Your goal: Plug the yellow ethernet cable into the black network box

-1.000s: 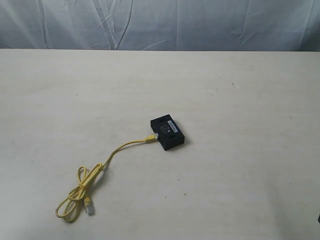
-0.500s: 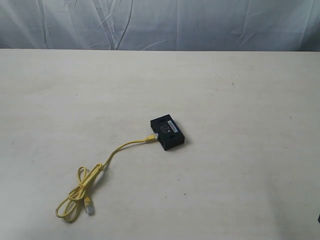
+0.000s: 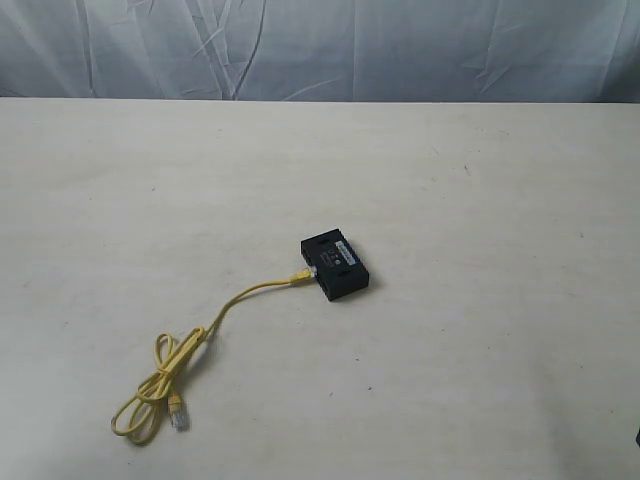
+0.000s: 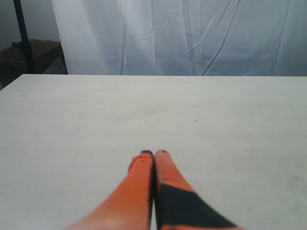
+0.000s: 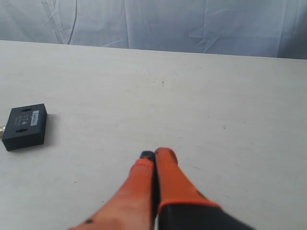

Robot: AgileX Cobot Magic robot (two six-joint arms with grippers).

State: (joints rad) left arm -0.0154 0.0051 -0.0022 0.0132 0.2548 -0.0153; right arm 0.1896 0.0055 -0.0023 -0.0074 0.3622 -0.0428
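Note:
The black network box (image 3: 336,267) lies flat near the middle of the pale table, and the right wrist view shows it too (image 5: 25,126). One end of the yellow ethernet cable (image 3: 210,327) sits at the box's left side; the cord runs down-left into loops, with the free clear plug (image 3: 177,413) beside them. Neither arm shows in the exterior view. My left gripper (image 4: 154,153) is shut, empty, over bare table. My right gripper (image 5: 154,154) is shut and empty too, well apart from the box.
A wrinkled blue-grey cloth (image 3: 320,48) hangs behind the table's far edge (image 3: 320,100). A dark stand and a box (image 4: 29,52) sit off the table's corner in the left wrist view.

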